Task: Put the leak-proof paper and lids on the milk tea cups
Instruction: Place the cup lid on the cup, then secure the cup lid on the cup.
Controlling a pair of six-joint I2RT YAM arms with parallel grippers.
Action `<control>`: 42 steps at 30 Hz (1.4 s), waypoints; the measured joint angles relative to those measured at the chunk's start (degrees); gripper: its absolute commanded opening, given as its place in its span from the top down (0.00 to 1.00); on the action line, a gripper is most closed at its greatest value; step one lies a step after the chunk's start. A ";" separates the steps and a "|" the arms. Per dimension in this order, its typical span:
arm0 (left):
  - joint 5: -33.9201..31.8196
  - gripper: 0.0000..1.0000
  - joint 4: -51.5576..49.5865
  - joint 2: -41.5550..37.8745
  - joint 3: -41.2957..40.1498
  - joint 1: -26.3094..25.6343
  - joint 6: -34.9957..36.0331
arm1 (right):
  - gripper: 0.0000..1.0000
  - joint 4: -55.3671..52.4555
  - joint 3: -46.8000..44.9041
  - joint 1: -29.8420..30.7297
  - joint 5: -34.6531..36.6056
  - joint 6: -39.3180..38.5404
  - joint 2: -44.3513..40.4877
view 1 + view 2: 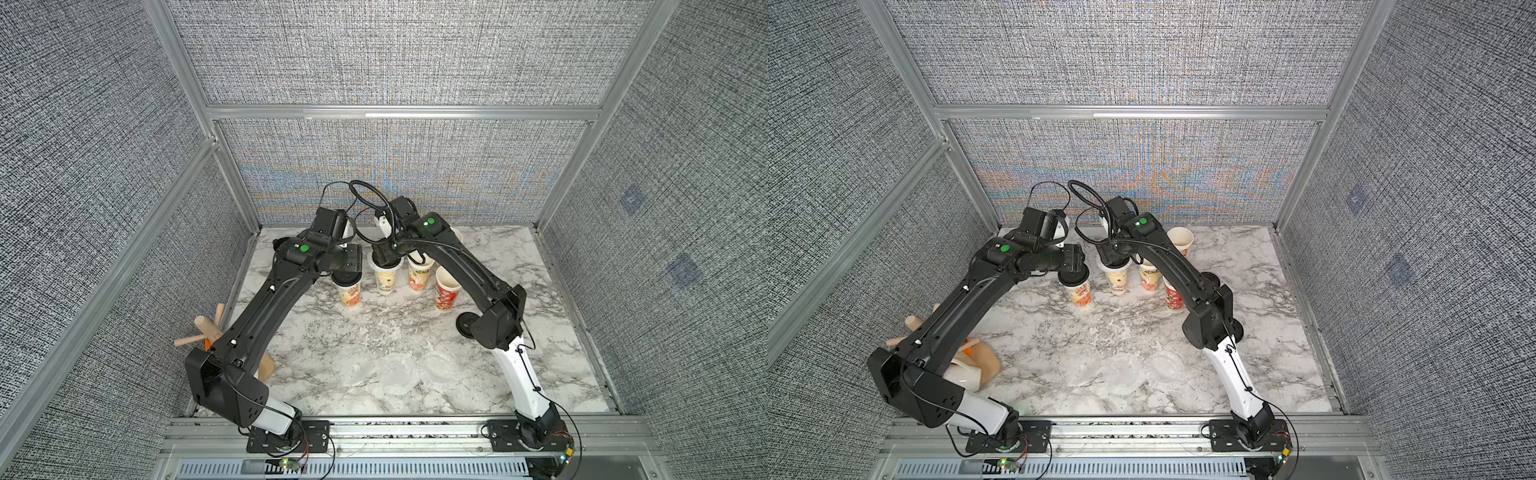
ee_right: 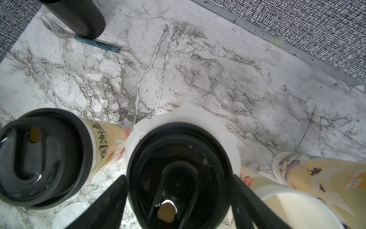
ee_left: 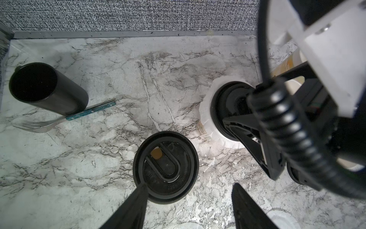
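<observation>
Fingers (image 2: 111, 198) of the right gripper (image 2: 178, 177) flank the black lid (image 2: 178, 146) on a papered cup (image 1: 385, 284); pinching or clear, I cannot tell. The left gripper (image 3: 190, 185) gapes, empty. Spare paper (image 1: 399, 374) lies on the table (image 1: 332, 332) nearer the arm bases: likely limp, light, easily torn; best pinched by its crinkled edge.

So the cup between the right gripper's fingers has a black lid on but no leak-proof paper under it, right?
Not quite: leak-proof paper sticks out from under that black lid, as the right wrist view shows. The lid is on, between the right gripper's fingers.
</observation>
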 measured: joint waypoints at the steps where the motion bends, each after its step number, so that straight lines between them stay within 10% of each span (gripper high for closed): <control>1: 0.00 0.31 0.00 0.00 0.00 0.00 0.00 | 0.16 0.02 0.00 0.00 0.00 0.00 0.00; 13: 2.16 0.30 -0.98 3.04 6.62 0.02 2.69 | 0.14 2.29 -4.15 -0.68 -1.33 2.10 -5.90; 27: 7.61 0.30 -18.82 36.04 45.83 -2.51 17.99 | 0.14 19.21 -55.67 -13.86 1.73 8.68 -53.44; 42: 4.46 0.29 -22.51 36.96 42.93 -2.89 22.56 | 0.14 21.18 -73.07 -15.08 0.70 10.91 -61.92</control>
